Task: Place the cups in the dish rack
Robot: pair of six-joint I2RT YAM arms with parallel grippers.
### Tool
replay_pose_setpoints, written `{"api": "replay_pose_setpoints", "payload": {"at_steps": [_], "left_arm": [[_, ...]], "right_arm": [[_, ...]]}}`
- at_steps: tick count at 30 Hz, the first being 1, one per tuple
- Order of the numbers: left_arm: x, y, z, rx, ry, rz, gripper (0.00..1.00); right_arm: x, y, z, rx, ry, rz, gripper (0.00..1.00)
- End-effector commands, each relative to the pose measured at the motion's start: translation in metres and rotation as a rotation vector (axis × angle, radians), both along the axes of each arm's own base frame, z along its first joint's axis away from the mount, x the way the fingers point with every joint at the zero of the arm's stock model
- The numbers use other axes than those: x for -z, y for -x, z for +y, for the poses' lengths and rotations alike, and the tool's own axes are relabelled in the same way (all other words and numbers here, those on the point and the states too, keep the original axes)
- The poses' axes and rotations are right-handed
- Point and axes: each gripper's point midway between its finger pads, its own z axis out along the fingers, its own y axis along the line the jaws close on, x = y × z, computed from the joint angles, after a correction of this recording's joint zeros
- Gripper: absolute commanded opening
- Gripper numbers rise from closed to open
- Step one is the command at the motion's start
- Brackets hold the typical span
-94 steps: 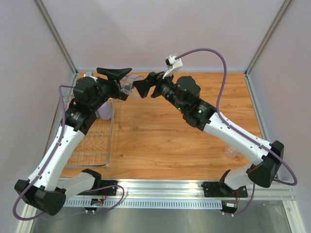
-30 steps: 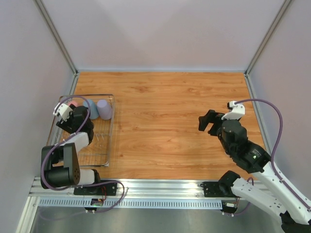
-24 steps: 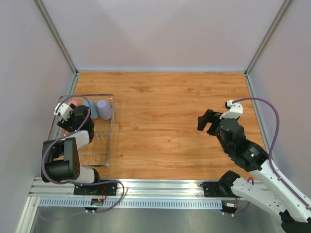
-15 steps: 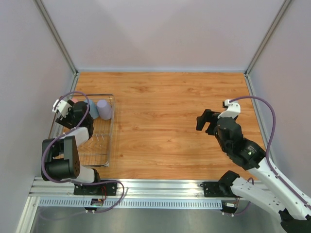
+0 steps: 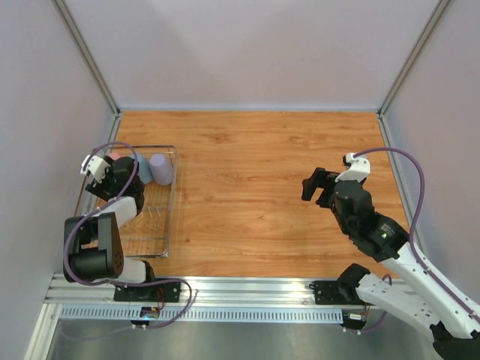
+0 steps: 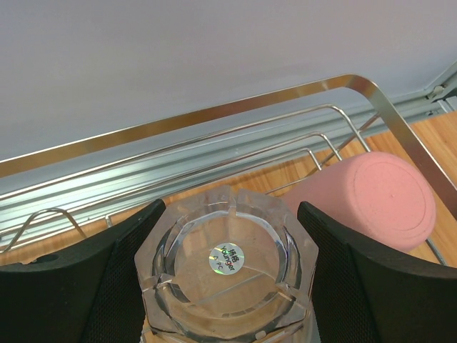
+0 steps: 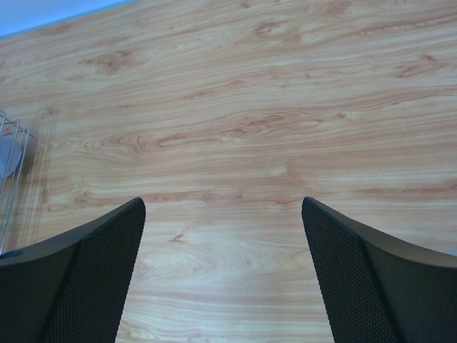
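The silver wire dish rack [image 5: 166,225] stands at the table's left. A lavender cup [image 5: 161,169] and a blue cup [image 5: 142,166] stand upside down at its far end, and a pink cup [image 5: 113,157] lies beside them. My left gripper [image 5: 105,174] is over the rack's far left part. In the left wrist view it [image 6: 232,207] is shut on a clear cup [image 6: 228,261] held base up, with the pink cup [image 6: 382,196] just to its right and the rack's rim [image 6: 214,114] beyond. My right gripper [image 5: 315,186] is open and empty above bare wood [image 7: 223,204]. The second clear cup is hidden.
Grey walls close in the wooden table on three sides. The rack's corner [image 7: 14,143] shows at the left edge of the right wrist view. The aluminium rail [image 5: 247,289] with the arm bases runs along the near edge.
Three seconds ago both arms met at the far middle with the clear cup. Now the left gripper holds it in the rack. In the last second both grippers shifted only slightly.
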Motion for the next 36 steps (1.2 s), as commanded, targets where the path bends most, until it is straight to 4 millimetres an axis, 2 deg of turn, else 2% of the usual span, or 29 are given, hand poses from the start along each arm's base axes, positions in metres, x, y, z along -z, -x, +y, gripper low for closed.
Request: {"api": "replay_pose_setpoints", "payload": {"at_steps": [1,4,7,22,25,28,29,31,32,33,35,36], "left_arm": [[-0.025,-0.002,0.005,-0.034,-0.005,-0.089,0.80],[-0.026,-0.001,0.005,-0.042,-0.003,-0.093,0.83],[-0.024,-0.001,0.005,-0.041,0.001,-0.078,0.91],[-0.024,0.002,0.002,-0.019,0.010,-0.058,0.91],[-0.036,0.007,0.002,-0.028,0.008,-0.087,0.92],[-0.067,0.010,0.000,-0.003,-0.016,-0.111,0.93],[-0.085,0.014,-0.001,0.009,-0.030,-0.122,0.93],[-0.111,0.018,-0.005,0.042,-0.025,-0.081,0.96],[-0.131,0.025,-0.008,0.067,-0.036,-0.091,0.96],[-0.143,0.027,-0.016,0.140,-0.035,-0.026,0.98],[-0.166,0.035,-0.028,0.227,-0.031,-0.018,0.98],[-0.170,0.034,-0.044,0.352,-0.008,0.036,0.99]], "right_arm": [[-0.010,-0.004,0.002,0.012,-0.042,-0.036,0.93],[-0.011,-0.004,0.002,0.012,-0.042,-0.036,0.93],[-0.009,-0.004,0.002,0.015,-0.042,-0.034,0.93],[-0.011,-0.004,0.001,0.018,-0.042,-0.032,0.93],[-0.013,-0.004,0.000,0.025,-0.036,-0.025,0.93],[-0.010,-0.005,-0.017,0.133,-0.012,0.024,0.93],[-0.003,0.000,-0.026,0.167,0.009,0.074,0.93],[-0.008,-0.002,-0.045,0.250,0.011,0.113,0.93],[-0.004,0.002,-0.054,0.273,0.026,0.153,0.93],[-0.011,0.001,-0.065,0.314,-0.002,0.160,0.93],[-0.012,0.007,-0.080,0.355,-0.002,0.197,0.93],[-0.015,0.009,-0.095,0.412,-0.013,0.206,0.94]]}}
